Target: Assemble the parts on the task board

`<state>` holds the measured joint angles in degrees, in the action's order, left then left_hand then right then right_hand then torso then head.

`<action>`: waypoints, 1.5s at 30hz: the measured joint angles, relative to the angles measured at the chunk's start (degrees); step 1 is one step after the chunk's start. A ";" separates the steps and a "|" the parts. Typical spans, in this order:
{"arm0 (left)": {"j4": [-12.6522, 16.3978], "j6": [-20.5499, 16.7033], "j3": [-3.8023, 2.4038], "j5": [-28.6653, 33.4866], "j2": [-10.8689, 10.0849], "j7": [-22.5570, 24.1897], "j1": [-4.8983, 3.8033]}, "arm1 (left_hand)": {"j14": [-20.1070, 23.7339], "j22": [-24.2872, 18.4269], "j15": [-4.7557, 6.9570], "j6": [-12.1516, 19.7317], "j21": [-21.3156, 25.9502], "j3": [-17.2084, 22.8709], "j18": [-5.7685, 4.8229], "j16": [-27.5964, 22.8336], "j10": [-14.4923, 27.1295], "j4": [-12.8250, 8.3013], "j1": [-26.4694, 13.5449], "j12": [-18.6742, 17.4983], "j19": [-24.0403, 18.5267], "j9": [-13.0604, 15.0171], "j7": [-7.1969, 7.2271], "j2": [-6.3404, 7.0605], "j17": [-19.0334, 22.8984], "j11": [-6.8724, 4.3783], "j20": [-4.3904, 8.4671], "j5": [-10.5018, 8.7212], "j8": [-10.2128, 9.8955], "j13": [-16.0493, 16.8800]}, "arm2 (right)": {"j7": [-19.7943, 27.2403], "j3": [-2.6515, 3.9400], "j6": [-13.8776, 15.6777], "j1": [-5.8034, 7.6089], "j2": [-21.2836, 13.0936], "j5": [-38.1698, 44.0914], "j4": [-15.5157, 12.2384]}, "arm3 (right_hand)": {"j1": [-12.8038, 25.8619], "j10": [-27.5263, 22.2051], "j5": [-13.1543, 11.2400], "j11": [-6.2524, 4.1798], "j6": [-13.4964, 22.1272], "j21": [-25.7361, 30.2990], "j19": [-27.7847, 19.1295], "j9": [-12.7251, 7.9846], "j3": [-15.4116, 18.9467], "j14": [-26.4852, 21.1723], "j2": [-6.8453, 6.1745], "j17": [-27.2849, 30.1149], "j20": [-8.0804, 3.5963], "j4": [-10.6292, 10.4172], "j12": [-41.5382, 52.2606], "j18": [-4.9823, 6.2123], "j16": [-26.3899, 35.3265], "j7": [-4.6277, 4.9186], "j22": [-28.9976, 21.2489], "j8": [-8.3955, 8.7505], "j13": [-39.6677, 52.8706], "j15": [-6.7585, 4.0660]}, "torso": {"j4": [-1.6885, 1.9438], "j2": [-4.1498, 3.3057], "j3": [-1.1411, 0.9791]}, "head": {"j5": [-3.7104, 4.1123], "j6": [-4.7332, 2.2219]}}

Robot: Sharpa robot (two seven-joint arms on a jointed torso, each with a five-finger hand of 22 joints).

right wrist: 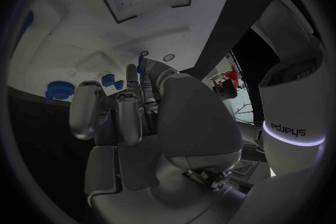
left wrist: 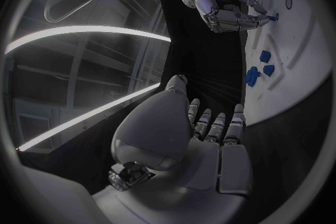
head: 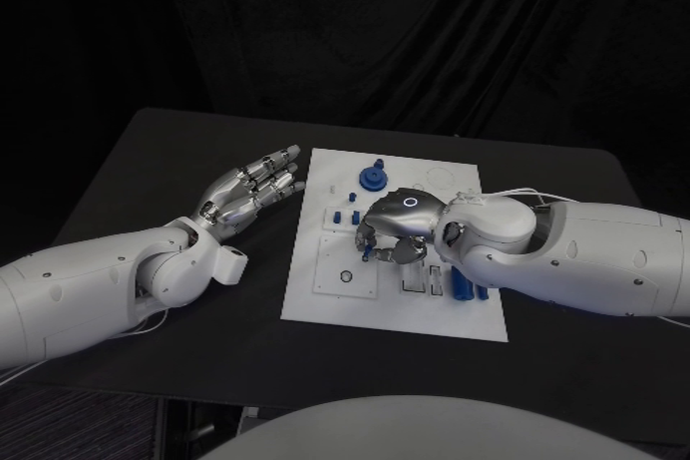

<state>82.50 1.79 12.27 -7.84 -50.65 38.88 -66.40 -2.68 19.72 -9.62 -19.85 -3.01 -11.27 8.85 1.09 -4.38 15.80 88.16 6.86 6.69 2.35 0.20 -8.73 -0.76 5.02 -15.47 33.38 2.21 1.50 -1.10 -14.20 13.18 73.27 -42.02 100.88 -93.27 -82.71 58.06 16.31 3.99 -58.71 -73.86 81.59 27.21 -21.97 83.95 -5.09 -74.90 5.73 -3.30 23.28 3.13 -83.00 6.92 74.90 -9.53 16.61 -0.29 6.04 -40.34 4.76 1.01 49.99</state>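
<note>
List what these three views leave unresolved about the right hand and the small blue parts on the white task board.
- Head view: the silver right hand covers the white task board beneath it, but its pinching fingertips are visible.
- Left wrist view: its fingers close on a small blue part, too small to identify.
- Right wrist view: its own fingers partly block the fingertips and what they hold.
- Head view: the blue parts near the right arm are partly covered by it.

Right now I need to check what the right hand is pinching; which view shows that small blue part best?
The left wrist view: the right hand appears side-on, fingertips pinching the small blue part over the task board. In the head view the fingertips show below the hand's back. In the right wrist view, its own fingers mostly block the part.
</note>
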 measured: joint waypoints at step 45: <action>-0.76 0.80 0.00 0.01 0.31 0.00 0.51 | 0.00 0.10 -0.42 0.20 0.00 0.32 0.00 0.00 0.00 0.00 0.22 0.00 0.00 0.00 -0.21 -0.22 0.01 0.00 0.00 0.00 0.00 0.00 | -0.05 0.14 0.00 -0.76 -0.14 0.09 -0.29 | -0.01 0.61 0.00 -0.20 -0.01 0.00 -0.20 0.09 0.00 0.00 -0.01 0.00 0.20 0.32 0.00 0.00 0.00 0.22 0.02 0.39 0.03 0.00 | -0.01 -0.04 0.02 | -0.31 0.00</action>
<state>81.74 2.60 12.27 -7.82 -50.34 38.88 -65.89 -2.68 19.82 -10.04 -19.65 -3.01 -10.94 8.85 1.09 -4.39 15.80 88.38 6.86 6.69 2.34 -0.01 -8.95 -0.76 5.01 -15.47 33.38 2.21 1.49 -1.15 -14.05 13.19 72.51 -42.17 100.97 -93.56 -82.72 58.67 16.31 3.79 -58.72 -73.87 81.39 27.30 -21.97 83.95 -5.10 -74.90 5.94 -2.99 23.28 3.13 -83.00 7.14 74.93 -9.14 16.64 -0.30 6.04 -40.39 4.78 0.70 49.99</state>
